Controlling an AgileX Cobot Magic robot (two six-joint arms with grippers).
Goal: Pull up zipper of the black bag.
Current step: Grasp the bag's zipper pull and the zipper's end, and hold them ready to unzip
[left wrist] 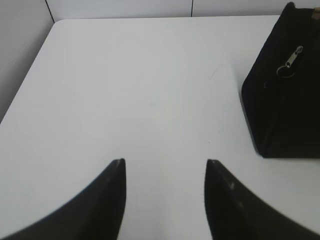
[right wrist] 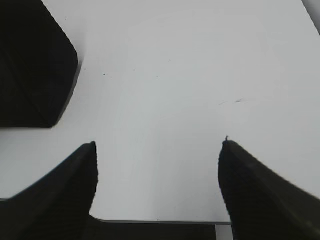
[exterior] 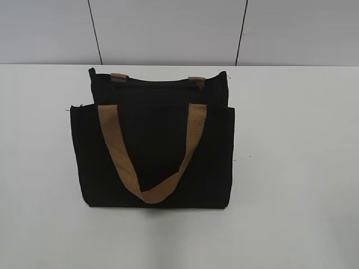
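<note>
We see a plain black bag with tan-brown handles on a white table. Its zipper pull looks silver, perhaps metal. Both grippers' fingers are black.

We see a white table that fills most of each view. Behind it we see a pale grey wall, split by thin dark seams. Near the table's right side we notice faint scuff marks.
</note>
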